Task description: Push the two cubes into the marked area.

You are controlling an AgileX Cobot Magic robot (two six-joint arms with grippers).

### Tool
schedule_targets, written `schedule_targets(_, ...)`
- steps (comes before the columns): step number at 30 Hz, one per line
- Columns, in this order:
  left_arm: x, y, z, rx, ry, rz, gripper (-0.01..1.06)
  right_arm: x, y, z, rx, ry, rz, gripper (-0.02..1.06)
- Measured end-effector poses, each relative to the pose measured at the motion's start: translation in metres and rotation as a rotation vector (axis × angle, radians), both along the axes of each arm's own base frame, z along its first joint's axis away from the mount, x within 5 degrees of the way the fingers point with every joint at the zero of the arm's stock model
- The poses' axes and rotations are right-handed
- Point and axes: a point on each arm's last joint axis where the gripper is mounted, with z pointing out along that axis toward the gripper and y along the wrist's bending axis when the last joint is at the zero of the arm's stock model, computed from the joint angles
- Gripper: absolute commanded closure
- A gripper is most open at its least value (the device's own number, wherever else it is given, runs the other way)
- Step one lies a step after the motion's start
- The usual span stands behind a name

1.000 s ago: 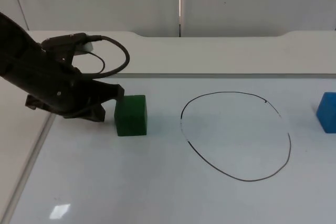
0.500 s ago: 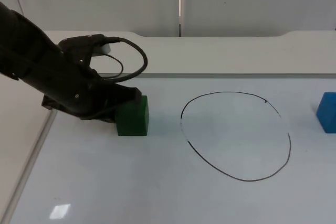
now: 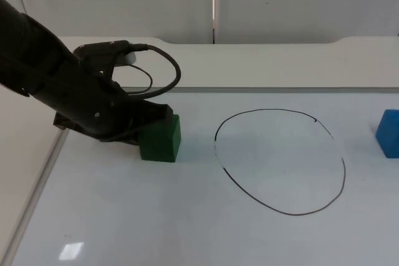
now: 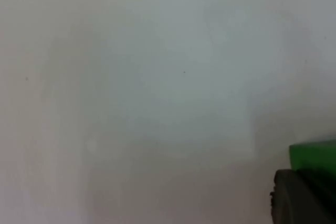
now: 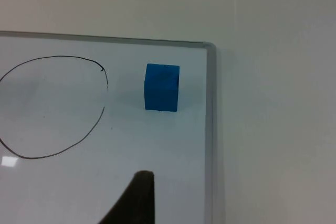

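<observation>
Green cube (image 3: 161, 139) sits on the whiteboard (image 3: 187, 216) left of the drawn ring (image 3: 280, 161), outside it, with the left gripper (image 3: 149, 123) pressed against its left side; I cannot tell how that gripper's fingers stand. Blue cube (image 5: 162, 87) lies right of the ring, also outside. The right arm waits above, its fingertip (image 5: 137, 198) over the board.

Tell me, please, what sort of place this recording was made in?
Probably a robotics lab test bench: a bare whiteboard-like table top with a hand-drawn outline, a grey partition wall behind, and two plain cubes, green cube at the left hand and blue cube.
</observation>
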Motion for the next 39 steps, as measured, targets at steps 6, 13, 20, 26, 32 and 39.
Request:
schedule_targets(6, 0.0, -0.001, 0.0, -0.005, 0.003, 0.0, 1.05, 0.0, 0.0, 0.0, 0.0, 0.0, 0.0, -0.01)
schedule_targets(13, -0.002, -0.004, 0.0, -0.042, 0.026, 0.008, 1.05, 0.0, 0.0, 0.0, 0.0, 0.0, 0.0, -0.01)
schedule_targets(20, -0.006, -0.013, 0.001, -0.067, 0.04, -0.003, 1.05, 0.0, 0.0, 0.0, 0.0, 0.0, 0.0, -0.01)
schedule_targets(26, -0.007, -0.017, 0.001, -0.075, 0.044, -0.005, 1.05, 0.0, 0.0, 0.0, 0.0, 0.0, 0.0, -0.01)
schedule_targets(32, -0.008, -0.018, 0.001, -0.085, 0.051, -0.008, 1.05, 0.0, 0.0, 0.0, 0.0, 0.0, 0.0, -0.01)
schedule_targets(39, -0.009, -0.021, 0.001, -0.102, 0.062, -0.009, 1.05, 0.0, 0.0, 0.0, 0.0, 0.0, 0.0, -0.01)
